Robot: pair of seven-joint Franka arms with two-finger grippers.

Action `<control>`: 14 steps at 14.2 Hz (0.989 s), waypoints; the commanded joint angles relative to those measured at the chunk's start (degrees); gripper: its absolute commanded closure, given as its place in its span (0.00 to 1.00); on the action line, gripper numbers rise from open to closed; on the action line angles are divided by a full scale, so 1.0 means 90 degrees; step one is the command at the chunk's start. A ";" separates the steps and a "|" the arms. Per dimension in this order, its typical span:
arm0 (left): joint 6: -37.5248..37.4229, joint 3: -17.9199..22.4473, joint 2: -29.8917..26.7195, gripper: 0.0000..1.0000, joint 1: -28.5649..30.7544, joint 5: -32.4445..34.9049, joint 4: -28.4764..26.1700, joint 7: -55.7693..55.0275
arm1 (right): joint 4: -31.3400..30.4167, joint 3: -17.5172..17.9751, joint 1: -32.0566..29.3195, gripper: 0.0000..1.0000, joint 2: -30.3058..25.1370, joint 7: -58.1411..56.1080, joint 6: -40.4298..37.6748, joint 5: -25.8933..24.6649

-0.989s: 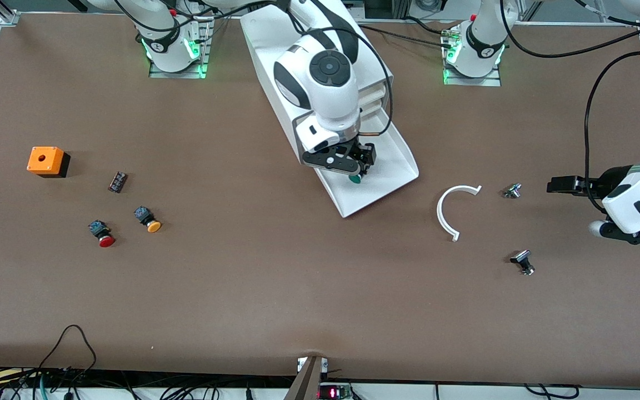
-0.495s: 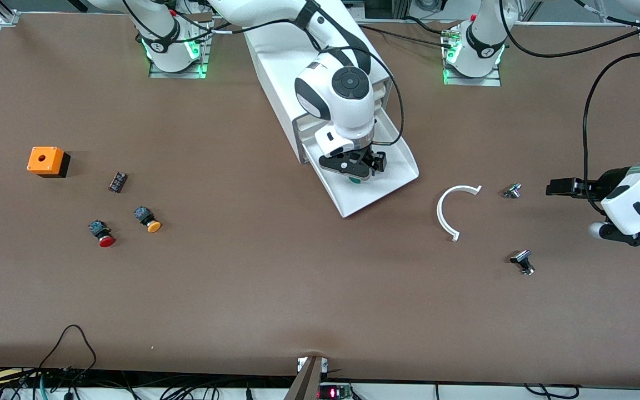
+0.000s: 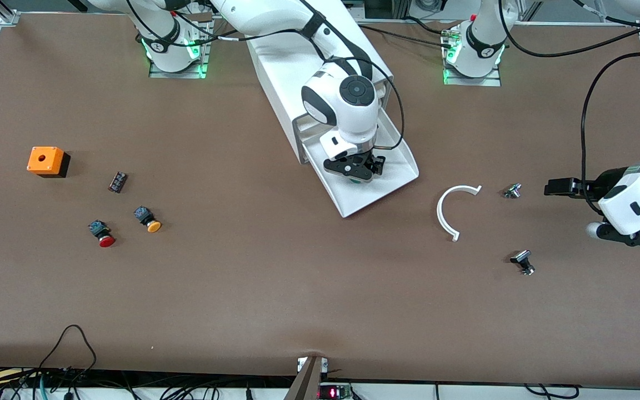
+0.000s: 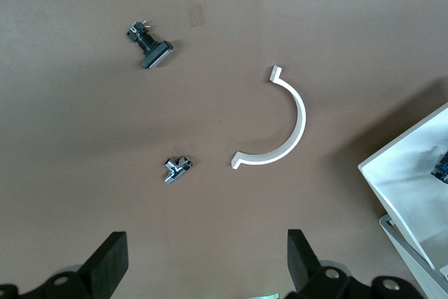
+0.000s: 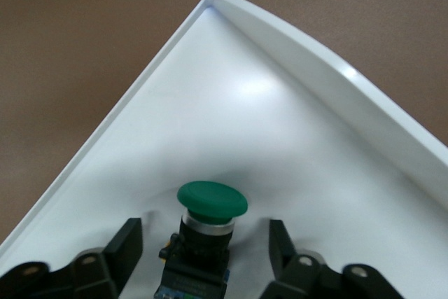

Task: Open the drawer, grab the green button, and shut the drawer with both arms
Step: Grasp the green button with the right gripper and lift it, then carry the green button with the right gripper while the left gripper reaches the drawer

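Note:
The lowest drawer stands pulled out of the white cabinet, and its rim fills the right wrist view. The green-capped button lies in it on its side, dark body toward the wrist camera. My right gripper is down in the drawer and open, one finger on each side of the button's body, with a gap on both sides. My left gripper waits in the air over the table at the left arm's end, open and holding nothing.
A white arc piece lies beside the drawer toward the left arm's end, with a small silver part and a black part past it. Toward the right arm's end lie an orange box, a red-capped button and an orange-capped one.
My right gripper has shifted along the drawer and come down around the green button, and its fingers have drawn closer together. The left arm has barely moved.

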 commanded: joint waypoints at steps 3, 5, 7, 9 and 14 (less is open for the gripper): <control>0.0233 -0.0046 -0.0133 0.00 -0.0079 0.0092 -0.0158 -0.0269 | 0.0228 -0.0104 0.0084 0.78 0.0216 0.0073 0.0065 -0.0230; 0.0233 -0.0056 -0.0133 0.00 -0.0108 0.0083 -0.0148 -0.0270 | 0.0238 -0.0124 0.0055 1.00 0.0148 0.0015 -0.0003 -0.0231; 0.0233 -0.0046 -0.0123 0.00 -0.0186 -0.0024 -0.0148 -0.0289 | 0.0238 -0.0163 -0.0013 1.00 -0.0057 -0.0170 -0.0304 -0.0211; 0.0262 -0.0046 -0.0094 0.00 -0.0332 -0.0044 -0.0148 -0.0454 | 0.0296 -0.0124 -0.0315 1.00 -0.0495 -0.0637 -0.0802 -0.0163; 0.1286 -0.0066 0.0004 0.00 -0.0869 -0.0161 -0.0616 -0.1781 | -0.0307 -0.0114 -0.1495 1.00 -0.1628 -0.3534 -0.1848 0.0325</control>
